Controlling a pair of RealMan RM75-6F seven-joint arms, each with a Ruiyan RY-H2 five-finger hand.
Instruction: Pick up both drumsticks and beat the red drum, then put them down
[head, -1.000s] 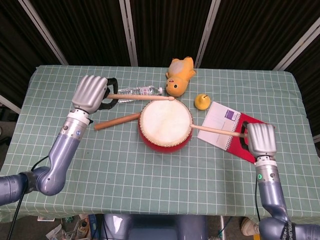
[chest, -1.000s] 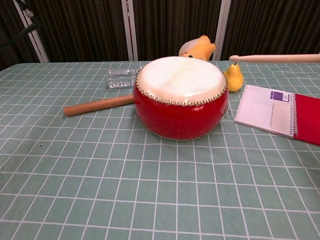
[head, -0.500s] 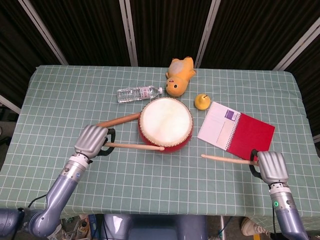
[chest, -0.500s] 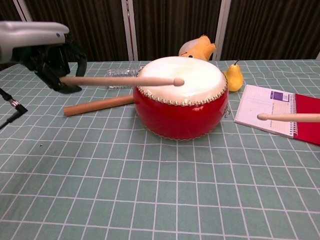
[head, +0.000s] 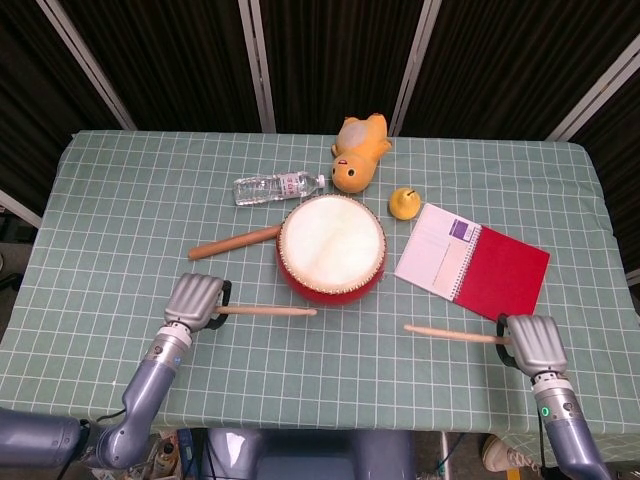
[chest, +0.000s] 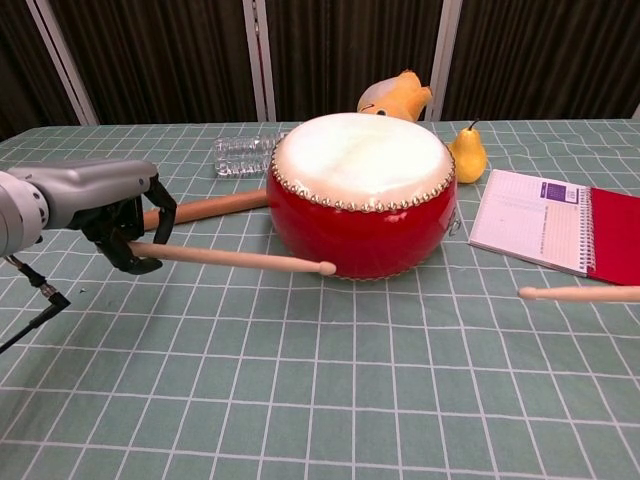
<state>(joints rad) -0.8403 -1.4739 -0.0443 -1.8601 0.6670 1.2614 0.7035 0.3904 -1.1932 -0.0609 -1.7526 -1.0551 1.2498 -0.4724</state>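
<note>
Red drum (head: 331, 250) stood mid-table on the green checked cloth (head: 120, 200). Left hand (head: 196, 299) gripped a drumstick (head: 265, 311) low, tip just before the drum's front wall. Right hand (head: 531, 341) gripped the other stick (head: 450, 333), near the notebook (head: 472, 261), pointing inward.
</note>
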